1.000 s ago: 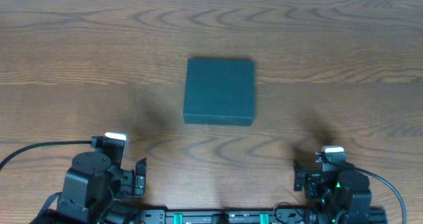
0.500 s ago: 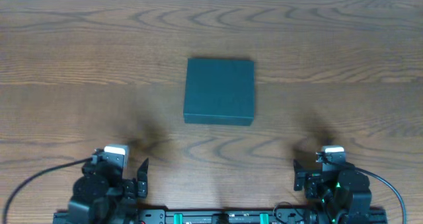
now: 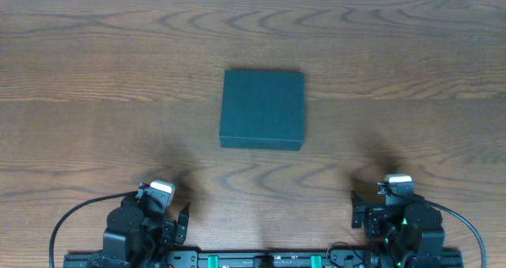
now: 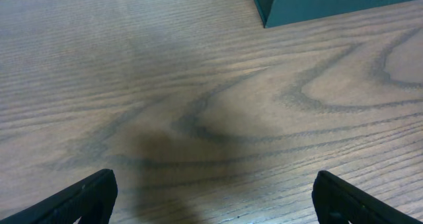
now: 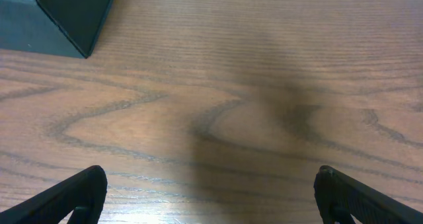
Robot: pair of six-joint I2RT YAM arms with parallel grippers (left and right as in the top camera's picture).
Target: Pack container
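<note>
The container (image 3: 262,108) is a dark teal square box lying closed and flat at the middle of the wooden table. Its near corner shows at the top of the left wrist view (image 4: 330,2) and at the top left of the right wrist view (image 5: 63,16). My left gripper (image 4: 213,192) sits low at the table's front left edge, open, with only bare wood between its fingers. My right gripper (image 5: 210,189) rests at the front right edge, also open and empty. Both are well short of the container.
The wooden table (image 3: 95,78) stretches wide on every side of the box. The arms' bases and a dark rail (image 3: 261,260) line the front edge. No snack items show in any view.
The left arm has swung right along the front edge and drawn in toward its base. The right arm and the container have not moved.
</note>
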